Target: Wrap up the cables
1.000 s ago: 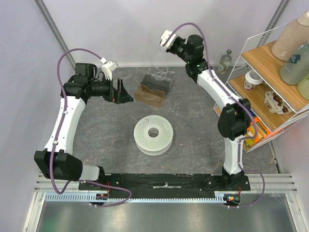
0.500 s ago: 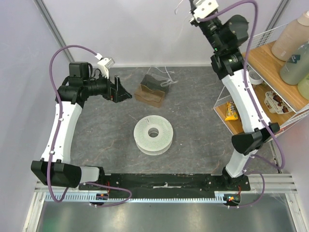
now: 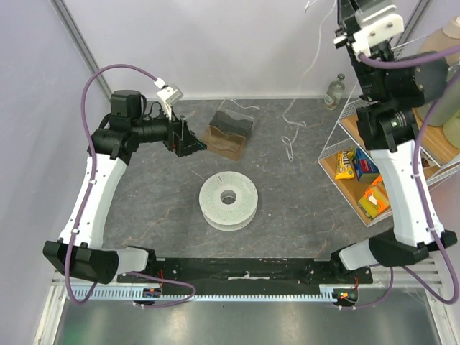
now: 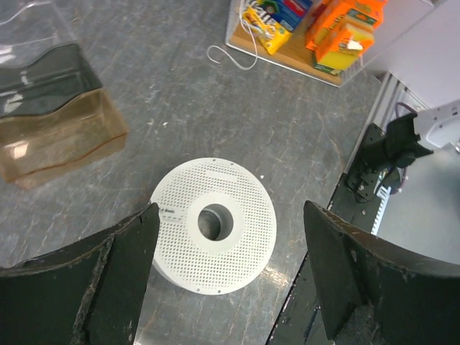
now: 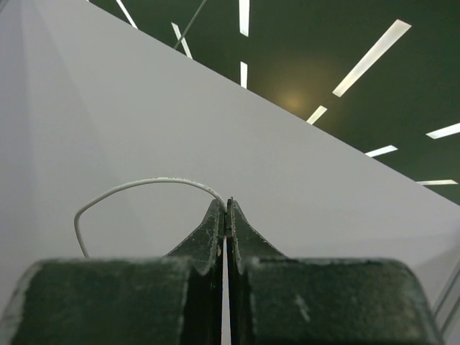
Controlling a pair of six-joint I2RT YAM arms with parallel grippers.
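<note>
The cable [image 3: 290, 135] hangs as one thin white strand from high up down to the table [image 3: 144, 208], where its lower loops lie beyond the white spool [image 3: 228, 200] and off to its right, near the foot of the wire shelf rack [image 3: 345, 108]. Its upper end is pinched in the right gripper [image 5: 227, 205], whose jaws are pressed fully together with the strand curling out from the tips, held well above the spool and to its right. We cannot tell whether the other end still reaches the brownish box [image 3: 230, 131] that sits just beyond the spool. The left gripper [image 4: 230, 210] hovers beyond the spool on its left side, looking down on it, its jaws spread wide with nothing between them. We judge this to be the early part of the job: one end is in hand and the strand is drawn out, but no turn lies on the spool yet. Next, we think, the held end must come down to the spool's hub, with the free gripper steadying the spool or taking up slack so the thin wire does not snag.
</note>
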